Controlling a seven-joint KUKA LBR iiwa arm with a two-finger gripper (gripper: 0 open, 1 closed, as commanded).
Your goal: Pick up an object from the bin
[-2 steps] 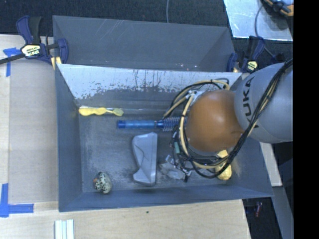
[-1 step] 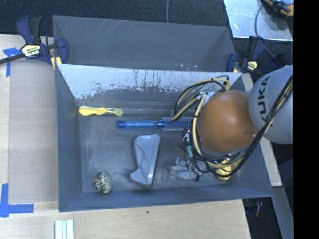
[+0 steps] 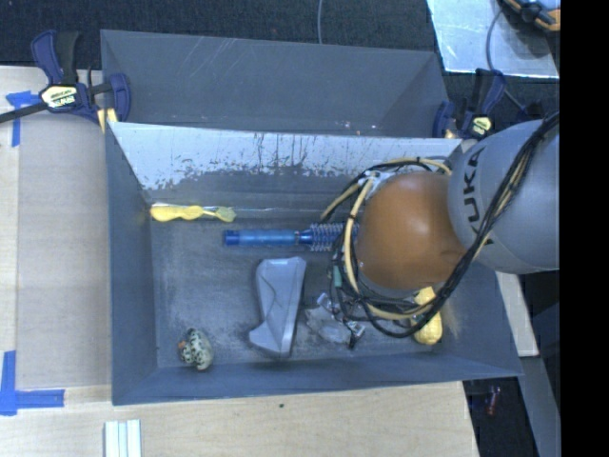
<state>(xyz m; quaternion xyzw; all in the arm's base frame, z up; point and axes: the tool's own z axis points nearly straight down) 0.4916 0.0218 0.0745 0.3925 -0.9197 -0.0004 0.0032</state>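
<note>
You have the end effector (image 3: 335, 326) low in the bin (image 3: 128, 255), just right of the grey folded piece (image 3: 278, 303) near the front wall. Open or closed: you cannot tell. Nothing looks lifted; grasp and raise remain.

Moderate light from overhead, fairly even. The far inner wall (image 3: 285, 155) of the bin (image 3: 128, 255) takes most of it: a pale band with mild glare. The bin floor (image 3: 209, 284) is dimmer and the near wall (image 3: 285, 374) is shaded. There is a soft, broad highlight on the orange cover (image 3: 404, 231) and a faint sheen on the arm (image 3: 519, 208) casing. Dark shadow pools under the cover, on the floor's right side. The white sheet (image 3: 476, 17) outside the bin is the brightest patch.
</note>
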